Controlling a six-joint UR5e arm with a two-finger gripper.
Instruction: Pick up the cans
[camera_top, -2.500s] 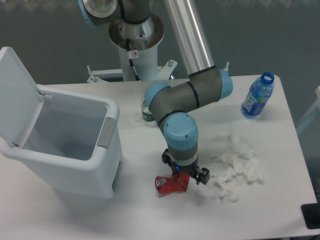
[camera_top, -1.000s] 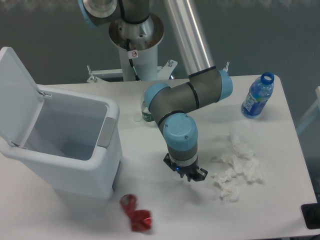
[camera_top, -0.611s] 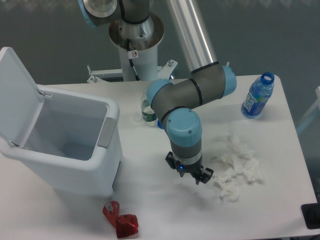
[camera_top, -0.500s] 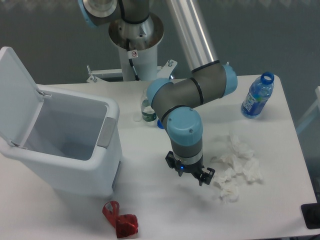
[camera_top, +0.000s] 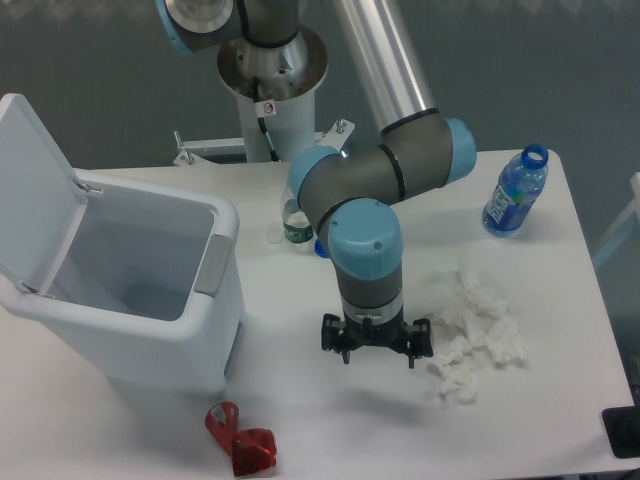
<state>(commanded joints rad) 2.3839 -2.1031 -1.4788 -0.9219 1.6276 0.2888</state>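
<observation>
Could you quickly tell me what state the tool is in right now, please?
Tool: open and empty, above the table; the red can lies apart near the front edge.

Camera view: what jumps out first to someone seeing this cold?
The grey-and-blue arm fills the middle, its gripper open and empty above bare table. Next is the crushed red can, lying alone near the front edge, left of the gripper and apart from it. Then the open white bin at left and the tissue wads right of the gripper.
</observation>
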